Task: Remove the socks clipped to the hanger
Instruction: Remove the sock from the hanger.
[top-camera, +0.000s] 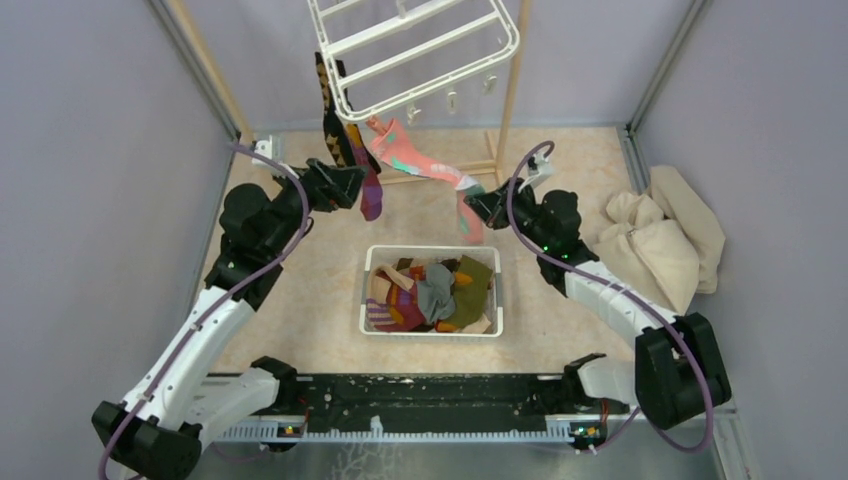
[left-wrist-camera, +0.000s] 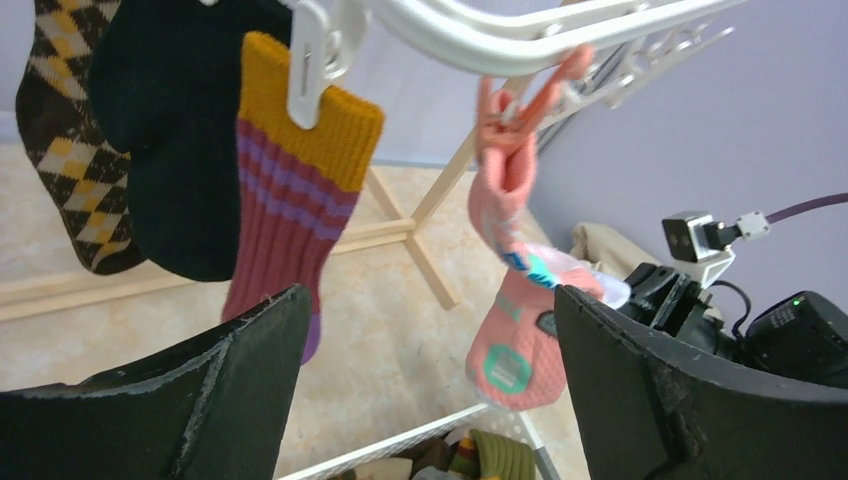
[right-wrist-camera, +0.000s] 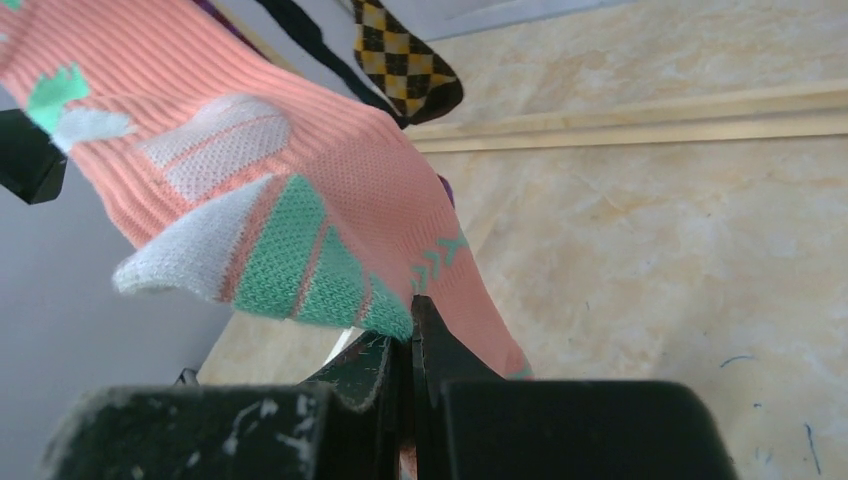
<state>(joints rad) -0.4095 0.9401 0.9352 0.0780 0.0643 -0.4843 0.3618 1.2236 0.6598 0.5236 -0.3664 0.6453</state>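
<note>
Though pinched mid-sock, not yet free: pink sock (top-camera: 420, 160) with mint patches, cuff in a clip at the near rim of the hanger (top-camera: 420, 50), body stretched slantwise down and away from that rim. Closed fully on the mid-sock fabric, only a thin fold between the jaws: right gripper (right-wrist-camera: 411, 325). Spread wide, holding nothing, hovering just below the hanger's near-left corner and facing the maroon-striped sock (left-wrist-camera: 290, 200): left gripper (left-wrist-camera: 430, 310). On the same rim beside that one: black sock (left-wrist-camera: 170, 130), then brown argyle sock (left-wrist-camera: 70, 150).

Handling, by judgement: light, soft, stretchy knit. Likely to lengthen a good deal before release from the clip, then spring loose. Better hold nearer the cuff, just under the clip. Mid-sock grip thin, liable to slip. Hanger itself light, probably free to swing toward the pull.

Room: open air below the hanger down to the white basket (top-camera: 432, 250). Wooden rack post (top-camera: 510, 90) close beside the hanger's right edge. Socks crowded at the left corner, so some snagging risk.
</note>
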